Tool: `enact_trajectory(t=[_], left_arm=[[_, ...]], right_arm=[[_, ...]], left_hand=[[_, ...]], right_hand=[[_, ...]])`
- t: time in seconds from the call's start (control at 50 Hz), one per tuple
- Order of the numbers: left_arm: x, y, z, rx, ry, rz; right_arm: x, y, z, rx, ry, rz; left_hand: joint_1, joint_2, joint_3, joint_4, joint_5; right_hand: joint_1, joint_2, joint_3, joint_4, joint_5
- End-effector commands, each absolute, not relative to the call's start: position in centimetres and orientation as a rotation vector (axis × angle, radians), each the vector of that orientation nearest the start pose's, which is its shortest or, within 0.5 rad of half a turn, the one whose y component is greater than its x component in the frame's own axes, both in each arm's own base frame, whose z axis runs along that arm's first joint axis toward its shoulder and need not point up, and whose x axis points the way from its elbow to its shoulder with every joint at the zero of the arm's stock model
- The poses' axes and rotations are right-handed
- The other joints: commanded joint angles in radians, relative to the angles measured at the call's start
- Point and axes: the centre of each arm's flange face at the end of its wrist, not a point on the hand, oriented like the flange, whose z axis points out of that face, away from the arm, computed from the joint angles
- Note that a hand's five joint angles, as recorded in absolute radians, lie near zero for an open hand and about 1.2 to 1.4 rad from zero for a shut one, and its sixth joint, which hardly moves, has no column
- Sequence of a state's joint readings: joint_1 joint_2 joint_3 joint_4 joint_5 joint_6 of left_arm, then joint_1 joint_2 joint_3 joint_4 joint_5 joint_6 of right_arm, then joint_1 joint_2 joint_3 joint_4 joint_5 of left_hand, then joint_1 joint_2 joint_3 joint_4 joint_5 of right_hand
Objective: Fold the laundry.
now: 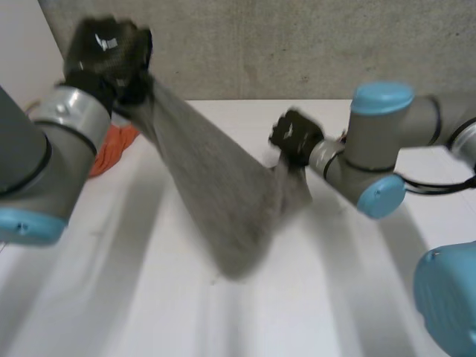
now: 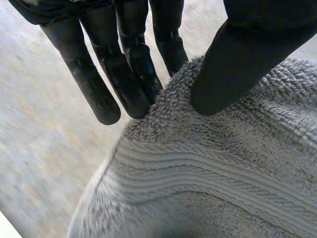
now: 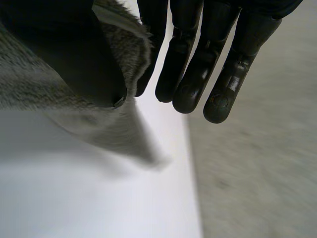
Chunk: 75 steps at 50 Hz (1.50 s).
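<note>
Above white table (image 1: 149, 297), grey towel (image 1: 216, 193) hangs slung between left hand (image 1: 108, 52), pinching its higher corner, and right hand (image 1: 296, 137), pinching the lower; likely best to level both corners, grip firm, then lay it flat.

— Right hand (image 3: 190, 74)?
— Thumb pinches the grey towel (image 3: 25, 89) at its edge against the nearest finger. The other fingers are straight, side by side.
— Below?
— Towel hangs slack over the white table (image 3: 99, 198). Beyond the table's edge, grey wall (image 3: 257, 173).
</note>
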<state>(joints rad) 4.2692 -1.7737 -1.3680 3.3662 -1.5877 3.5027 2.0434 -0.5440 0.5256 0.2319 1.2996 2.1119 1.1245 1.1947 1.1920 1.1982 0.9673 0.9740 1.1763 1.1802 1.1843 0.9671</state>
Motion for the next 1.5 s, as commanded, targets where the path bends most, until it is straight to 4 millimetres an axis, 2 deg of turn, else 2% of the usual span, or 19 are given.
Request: enact_trajectory(t=[0.02,0.1,0.16,0.28,0.32,0.36,0.42,0.52,0.6,0.68,0.86,0.98,1.04,1.06,1.1,1.22,1.34,1.46,1.5], left_arm=[[-27.9,-30.0,38.7,0.619,1.61,-2.676],[-27.9,-29.8,40.0,0.587,1.554,-2.716],[-28.0,-29.5,40.1,0.589,1.541,-2.731],[-28.2,-28.6,39.1,0.626,1.583,-2.713],[-28.4,-28.0,39.2,0.637,1.583,-2.723],[-28.7,-27.4,39.5,0.646,1.573,-2.741],[-29.1,-25.7,40.7,0.665,1.536,-2.79],[-28.7,-23.0,43.2,0.679,1.448,-2.874],[-27.9,-20.6,44.8,0.718,1.368,-2.934],[-27.3,-18.5,45.6,0.792,1.303,-2.978],[-26.5,-16.7,45.5,0.833,1.28,-2.988],[-26.7,-17.2,45.0,0.841,1.303,-2.969],[-26.7,-17.8,44.8,0.839,1.31,-2.953],[-26.8,-18.0,44.6,0.845,1.318,-2.945],[-27.3,-19.3,43.6,0.865,1.35,-2.902],[-27.6,-22.9,42.5,0.86,1.357,-2.797],[-27.7,-25.1,44.4,0.768,1.283,-2.808],[-27.8,-24.5,45.9,0.71,1.241,-2.841],[-28.3,-23.9,45.7,0.729,1.254,-2.855]], right_arm=[[31.5,-37.4,28.7,-1.378,1.859,-2.289],[28.0,-35.3,29.4,-1.353,1.985,-2.202],[26.2,-31.1,30.1,-1.475,1.993,-2.124],[24.2,-21.8,24.1,-1.965,1.99,-1.519],[23.9,-20.7,23.0,-2.051,1.979,-1.406],[24.2,-21.0,23.1,-2.005,1.994,-1.449],[24.7,-22.9,24.2,-1.831,2.035,-1.594],[26.7,-28.6,26.4,-1.321,2.05,-1.789],[28.1,-31.2,27.6,-1.125,1.995,-1.801],[30.5,-32.8,26.7,-1.143,1.885,-1.747],[36.4,-29.6,20.7,-1.21,1.723,-1.21],[38.2,-26.3,16.8,-1.215,1.675,-0.857],[38.4,-26.3,16.3,-1.208,1.681,-0.822],[38.5,-26.7,16.6,-1.206,1.676,-0.843],[38.8,-27.4,17.2,-1.209,1.66,-0.897],[38.1,-32.8,22.0,-0.998,1.747,-1.261],[33.8,-38.1,30.0,-0.644,1.739,-1.742],[30.6,-37.8,32.8,-0.579,1.797,-1.794],[30.9,-36.4,31.9,-0.67,1.804,-1.693]], left_hand=[[0.272,0.202,0.204,0.198,0.254],[0.272,0.202,0.204,0.198,0.254],[0.272,0.202,0.204,0.198,0.254],[0.272,0.202,0.204,0.198,0.254],[0.272,0.202,0.204,0.198,0.254],[0.272,0.202,0.204,0.198,0.254],[0.272,0.202,0.204,0.198,0.254],[0.272,0.202,0.204,0.198,0.254],[0.272,0.202,0.204,0.198,0.254],[0.272,0.202,0.204,0.198,0.254],[0.272,0.202,0.204,0.198,0.254],[0.272,0.202,0.204,0.198,0.254],[0.272,0.202,0.204,0.198,0.254],[0.272,0.202,0.204,0.198,0.254],[0.272,0.202,0.204,0.198,0.254],[0.272,0.202,0.204,0.198,0.254],[0.272,0.202,0.204,0.198,0.254],[0.272,0.202,0.204,0.198,0.254],[0.272,0.202,0.204,0.198,0.254]], right_hand=[[0.422,0.22,0.216,0.212,0.255],[0.422,0.22,0.216,0.212,0.255],[0.422,0.22,0.216,0.212,0.255],[0.422,0.22,0.216,0.212,0.255],[0.05,-0.152,-0.156,-0.16,-0.118],[-0.46,-0.663,-0.667,-0.671,-0.628],[-0.779,-0.982,-0.985,-0.99,-0.947],[-0.799,-1.002,-1.006,-1.01,-0.967],[-0.799,-1.002,-1.006,-1.01,-0.967],[-0.799,-1.002,-1.006,-1.01,-0.967],[-0.799,-1.002,-1.006,-1.01,-0.967],[-0.799,-1.002,-1.006,-1.01,-0.967],[-0.709,-0.911,-0.915,-0.919,-0.876],[-0.088,-0.29,-0.294,-0.298,-0.256],[0.421,0.219,0.215,0.211,0.253],[0.422,0.22,0.216,0.212,0.255],[0.422,0.22,0.216,0.212,0.255],[0.422,0.22,0.216,0.212,0.255],[-0.029,-0.231,-0.235,-0.239,-0.196]])
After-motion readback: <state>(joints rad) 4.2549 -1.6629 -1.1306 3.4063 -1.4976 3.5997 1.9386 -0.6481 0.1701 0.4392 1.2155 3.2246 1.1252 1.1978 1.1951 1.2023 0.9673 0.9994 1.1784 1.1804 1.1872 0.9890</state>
